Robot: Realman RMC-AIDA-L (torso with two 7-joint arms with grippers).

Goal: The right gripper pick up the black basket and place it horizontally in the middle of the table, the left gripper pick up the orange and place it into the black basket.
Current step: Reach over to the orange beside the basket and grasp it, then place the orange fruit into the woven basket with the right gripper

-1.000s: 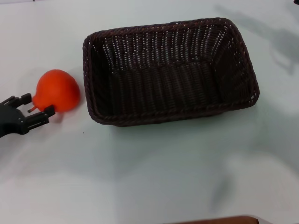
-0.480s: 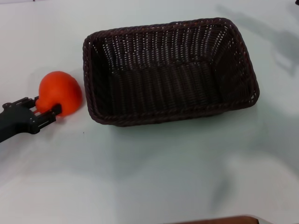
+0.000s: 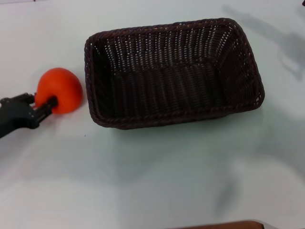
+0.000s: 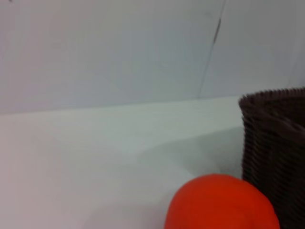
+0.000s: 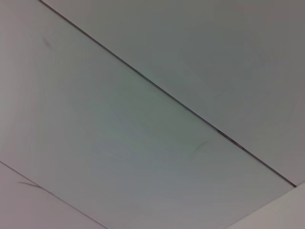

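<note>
The orange (image 3: 61,89) lies on the white table (image 3: 157,176), just left of the black basket (image 3: 174,119). The basket sits level in the middle of the table, long side across, and nothing is in it. My left gripper (image 3: 42,101) comes in from the left edge, and its fingers (image 3: 49,103) close on the orange's narrow near end. In the left wrist view the orange (image 4: 221,202) is close up, with the basket's wall (image 4: 276,157) right beside it. The right gripper is out of view; its wrist view shows only pale wall panels.
A brown edge (image 3: 224,225) shows at the bottom of the head view. An arm's shadow (image 3: 286,43) falls on the table at the far right. White table surface lies in front of the basket.
My left gripper moved forward around the orange's near end and its fingers drew together on it. The orange shifted slightly away from me. The basket has not moved.
</note>
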